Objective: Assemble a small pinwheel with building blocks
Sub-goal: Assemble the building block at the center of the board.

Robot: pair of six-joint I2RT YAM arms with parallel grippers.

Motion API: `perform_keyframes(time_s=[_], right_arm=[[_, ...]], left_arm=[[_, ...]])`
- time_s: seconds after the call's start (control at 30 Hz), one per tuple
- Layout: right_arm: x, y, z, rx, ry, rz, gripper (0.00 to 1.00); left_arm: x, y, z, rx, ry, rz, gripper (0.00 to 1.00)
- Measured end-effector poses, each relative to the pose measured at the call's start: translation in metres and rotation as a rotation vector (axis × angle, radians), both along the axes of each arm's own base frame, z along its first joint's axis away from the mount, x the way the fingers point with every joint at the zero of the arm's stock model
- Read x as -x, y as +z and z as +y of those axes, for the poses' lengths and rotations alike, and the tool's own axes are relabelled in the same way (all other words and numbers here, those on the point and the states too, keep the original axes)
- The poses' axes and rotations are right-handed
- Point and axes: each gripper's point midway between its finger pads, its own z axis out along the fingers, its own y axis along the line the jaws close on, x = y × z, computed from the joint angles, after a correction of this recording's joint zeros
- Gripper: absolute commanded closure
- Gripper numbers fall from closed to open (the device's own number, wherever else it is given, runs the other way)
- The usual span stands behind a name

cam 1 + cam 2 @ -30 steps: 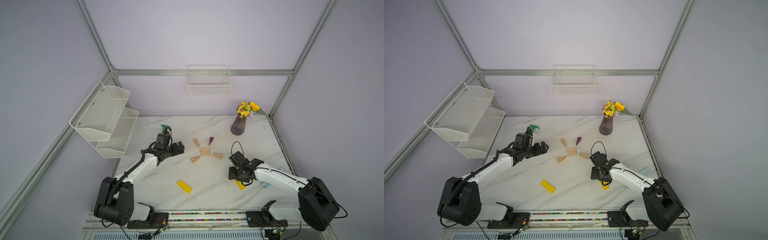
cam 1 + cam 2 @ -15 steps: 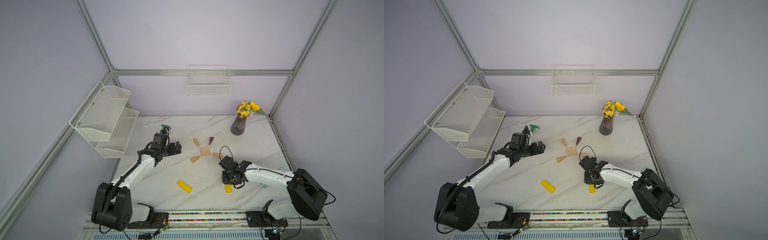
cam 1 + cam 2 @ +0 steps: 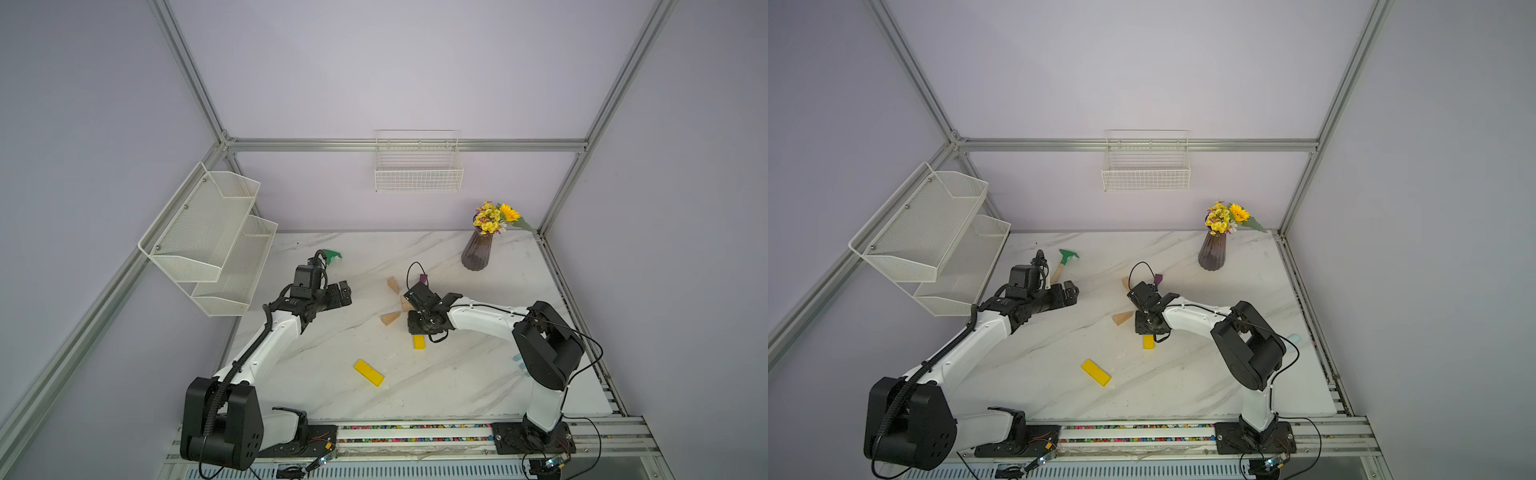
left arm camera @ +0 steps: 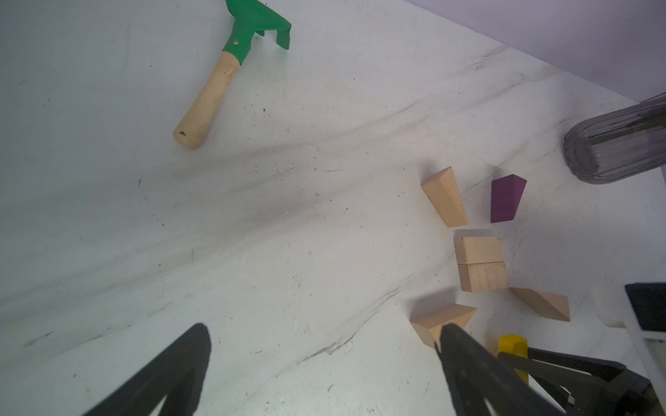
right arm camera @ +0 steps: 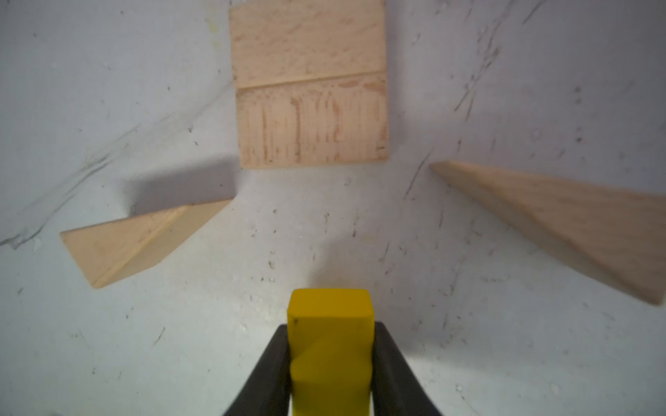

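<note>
Lining up a yellow bar (image 5: 329, 309) as stem, my right pincer (image 5: 331, 327) pinches it by its sides. Its end is aimed at the hub (image 5: 311, 86) but short of it, one wedge (image 5: 140, 241) and another wedge (image 5: 562, 223) flanking the gap. In a top view the bar (image 3: 419, 341) sits mid-frame. My left pincer (image 4: 324, 331), spread wide, hangs centre-left. Next, I judge: push straight on until bar meets hub, then release.

yellow bar (image 5: 329, 345), purple wedge (image 4: 506, 200), white marbled table (image 3: 457, 374)

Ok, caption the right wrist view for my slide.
Right tool grips a yellow bar, its end pointing at the tan square hub, flanked by two tan wedges.
</note>
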Motion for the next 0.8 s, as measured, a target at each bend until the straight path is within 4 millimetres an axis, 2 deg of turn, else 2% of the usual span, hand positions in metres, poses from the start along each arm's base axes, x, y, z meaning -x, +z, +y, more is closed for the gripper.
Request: perform_keyframes(time_s=[0.13, 0.33, 0.53, 0.63, 0.8], right_arm=[[-0.006, 0.001, 0.004, 0.007, 0.016, -0.012, 0.44], [-0.008, 0.004, 0.006, 0.007, 0.029, -0.021, 0.60], [-0.009, 0.006, 0.007, 0.013, 0.041, -0.022, 0.66], [-0.009, 0.004, 0.007, 0.020, 0.041, -0.017, 0.65], [-0.016, 0.007, 0.009, 0.036, 0.039, -0.030, 0.59]], left_arm=[[0.000, 0.000, 0.002, -0.005, -0.001, -0.001, 0.00], [0.004, -0.007, 0.002, -0.007, -0.004, 0.014, 0.00], [0.007, -0.013, 0.002, -0.006, -0.007, 0.030, 0.00], [0.007, -0.013, 0.002, -0.004, -0.009, 0.030, 0.00], [0.007, -0.013, 0.002, -0.002, -0.009, 0.030, 0.00]])
